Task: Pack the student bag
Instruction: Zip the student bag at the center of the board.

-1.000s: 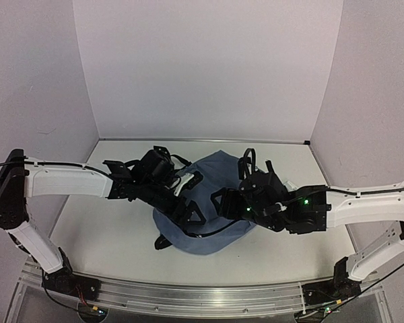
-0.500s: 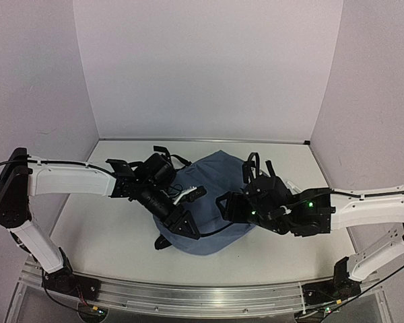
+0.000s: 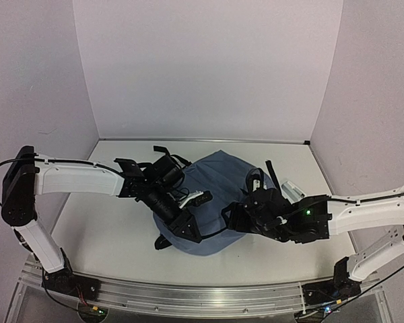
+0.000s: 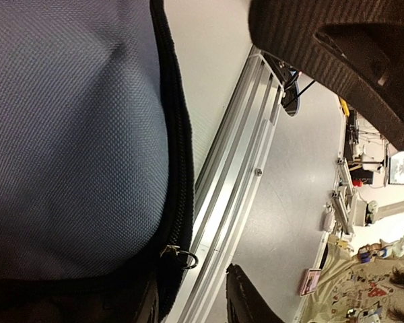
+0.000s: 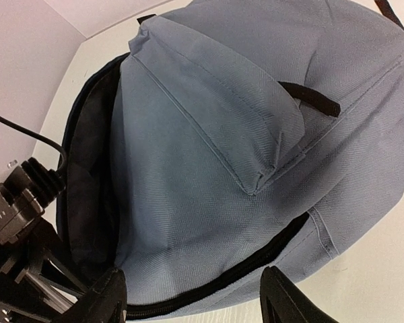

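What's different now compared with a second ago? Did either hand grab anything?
The left hand slid toward the robot's side, along the open edge of the student bag. The right hand pulled back to the right, uncovering more of the bag's top. No grab or release is visible. The bag itself stayed put.

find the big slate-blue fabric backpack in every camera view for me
Top external: the slate-blue fabric backpack sits at the centre of the picture, slightly low.
Left wrist: its blue fabric fills the left half, seen very close.
Right wrist: it fills most of the frame.
Shared landmark: its black zipper runs down the fabric's right edge in left wrist and curves low across right wrist. It shows as a dark line between the two grippers from the top.
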`<state>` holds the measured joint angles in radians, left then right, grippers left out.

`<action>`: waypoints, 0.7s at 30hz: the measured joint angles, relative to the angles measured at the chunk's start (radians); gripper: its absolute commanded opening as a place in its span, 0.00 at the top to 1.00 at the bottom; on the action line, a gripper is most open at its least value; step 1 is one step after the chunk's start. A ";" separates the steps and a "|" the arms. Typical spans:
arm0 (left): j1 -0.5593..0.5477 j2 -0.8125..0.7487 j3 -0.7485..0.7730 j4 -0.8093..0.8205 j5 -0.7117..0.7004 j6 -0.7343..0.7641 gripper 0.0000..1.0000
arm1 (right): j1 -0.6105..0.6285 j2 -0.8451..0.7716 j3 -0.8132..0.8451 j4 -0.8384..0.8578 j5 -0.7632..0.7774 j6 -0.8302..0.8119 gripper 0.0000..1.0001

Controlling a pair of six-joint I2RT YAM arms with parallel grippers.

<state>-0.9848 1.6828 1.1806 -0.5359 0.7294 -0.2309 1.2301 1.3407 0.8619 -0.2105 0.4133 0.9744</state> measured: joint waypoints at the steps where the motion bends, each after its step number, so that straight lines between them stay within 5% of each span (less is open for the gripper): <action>1: -0.003 0.002 0.001 -0.004 -0.002 0.002 0.82 | 0.000 0.000 -0.003 -0.001 0.000 0.008 0.34; 5: -0.004 0.004 0.005 -0.013 -0.008 0.006 1.00 | 0.000 0.000 -0.016 -0.001 -0.003 0.040 0.27; 10: -0.005 0.004 0.005 -0.013 -0.001 -0.002 1.00 | 0.000 0.000 -0.043 -0.008 -0.023 0.112 0.17; 21: -0.005 -0.035 0.020 -0.014 -0.019 -0.003 1.00 | 0.000 0.083 -0.047 0.065 -0.109 0.237 0.29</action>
<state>-0.9894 1.6474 1.2004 -0.5495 0.7105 -0.2337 1.2301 1.4235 0.8150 -0.1459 0.3043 1.2118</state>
